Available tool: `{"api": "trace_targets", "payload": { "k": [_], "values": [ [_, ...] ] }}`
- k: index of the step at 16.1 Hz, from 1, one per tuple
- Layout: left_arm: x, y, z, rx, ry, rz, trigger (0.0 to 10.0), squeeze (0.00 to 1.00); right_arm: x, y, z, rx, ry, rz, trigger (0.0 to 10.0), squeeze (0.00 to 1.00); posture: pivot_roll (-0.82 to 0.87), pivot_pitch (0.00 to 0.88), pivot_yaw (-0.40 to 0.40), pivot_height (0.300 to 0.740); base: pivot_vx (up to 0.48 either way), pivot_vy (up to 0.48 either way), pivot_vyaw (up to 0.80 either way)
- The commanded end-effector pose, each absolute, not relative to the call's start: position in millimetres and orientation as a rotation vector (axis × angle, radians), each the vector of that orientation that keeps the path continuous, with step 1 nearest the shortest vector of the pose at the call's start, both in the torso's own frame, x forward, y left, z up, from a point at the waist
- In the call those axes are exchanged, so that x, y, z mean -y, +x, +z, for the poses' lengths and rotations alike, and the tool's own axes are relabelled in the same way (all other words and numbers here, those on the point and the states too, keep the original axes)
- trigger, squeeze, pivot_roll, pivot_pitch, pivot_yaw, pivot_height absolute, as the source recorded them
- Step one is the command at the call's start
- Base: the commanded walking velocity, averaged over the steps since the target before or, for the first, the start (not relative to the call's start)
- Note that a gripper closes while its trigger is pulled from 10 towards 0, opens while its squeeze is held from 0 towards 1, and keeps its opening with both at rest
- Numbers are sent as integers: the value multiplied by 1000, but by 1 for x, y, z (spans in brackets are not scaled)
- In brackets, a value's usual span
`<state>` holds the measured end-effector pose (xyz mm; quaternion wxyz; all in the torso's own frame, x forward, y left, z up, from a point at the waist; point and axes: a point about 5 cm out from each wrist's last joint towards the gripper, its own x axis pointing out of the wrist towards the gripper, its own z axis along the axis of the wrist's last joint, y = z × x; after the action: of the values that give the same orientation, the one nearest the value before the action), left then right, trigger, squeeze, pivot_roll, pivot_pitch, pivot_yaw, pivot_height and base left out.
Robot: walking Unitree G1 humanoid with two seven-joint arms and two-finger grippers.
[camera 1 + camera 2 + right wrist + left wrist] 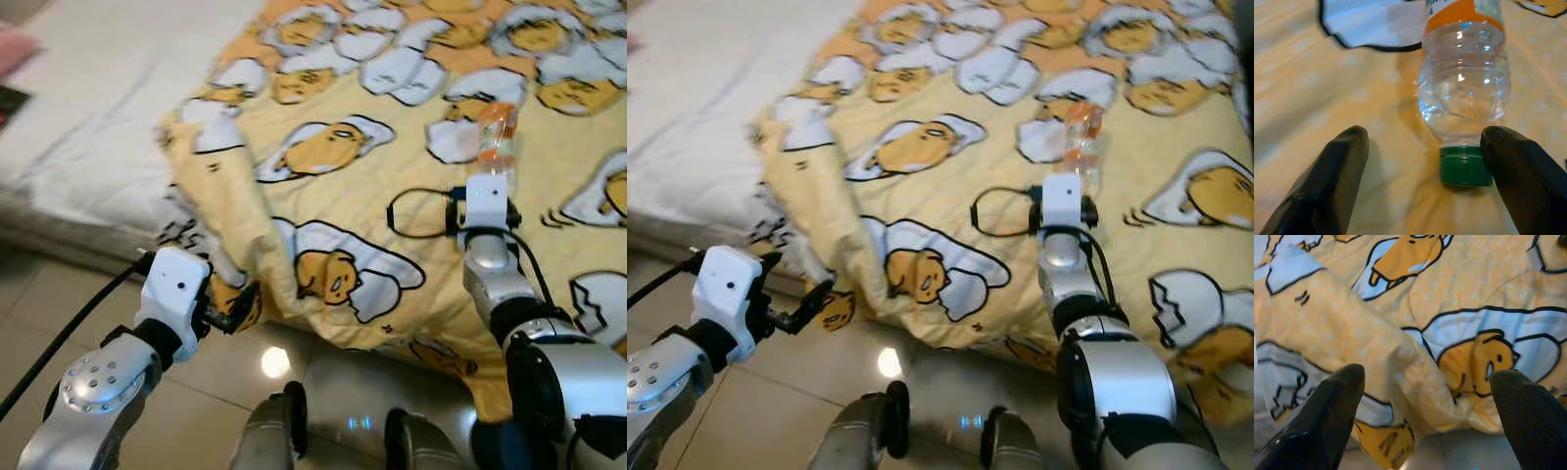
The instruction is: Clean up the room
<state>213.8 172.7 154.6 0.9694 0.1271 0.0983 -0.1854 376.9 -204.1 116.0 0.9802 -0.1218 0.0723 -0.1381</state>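
Your right gripper [1420, 183], jaws wide and empty, sits just short of the clear plastic bottle with orange label [496, 137] lying on the yellow cartoon-print blanket [392, 225], green cap [1464, 166] nearest, body running away; left gripper [1425, 416] gapes over the blanket's near-left fold.

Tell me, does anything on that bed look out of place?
Yes. A plastic bottle with a green cap lies on the yellow blanket, just ahead of the right tool. The blanket's corner is bunched and folded near the left tool.
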Motion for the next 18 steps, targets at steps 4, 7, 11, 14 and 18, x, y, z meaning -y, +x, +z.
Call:
{"api": "trace_targets", "payload": {
  "k": [4,7,11,14,18],
  "values": [
    [-164,226,151,-120,216,-241,10000,0,170,387,150,99,-140,-173,10000,0,97,192,90,740,0,0,0],
    [-147,255,141,-69,189,-202,10000,0,161,370,145,204,-71,-130,10000,1000,-22,106,64,740,0,0,0],
    [-133,287,140,16,204,-182,10000,0,191,316,136,284,-178,-240,10000,1000,-154,1,60,740,0,0,0],
    [-144,287,135,34,157,-99,10000,0,210,265,103,161,-249,-267,10000,1000,-175,0,52,740,0,0,0],
    [-130,309,133,49,101,-166,10000,0,219,248,77,11,-260,-316,10000,1000,-224,0,82,740,463,0,-761]
  ]
}}
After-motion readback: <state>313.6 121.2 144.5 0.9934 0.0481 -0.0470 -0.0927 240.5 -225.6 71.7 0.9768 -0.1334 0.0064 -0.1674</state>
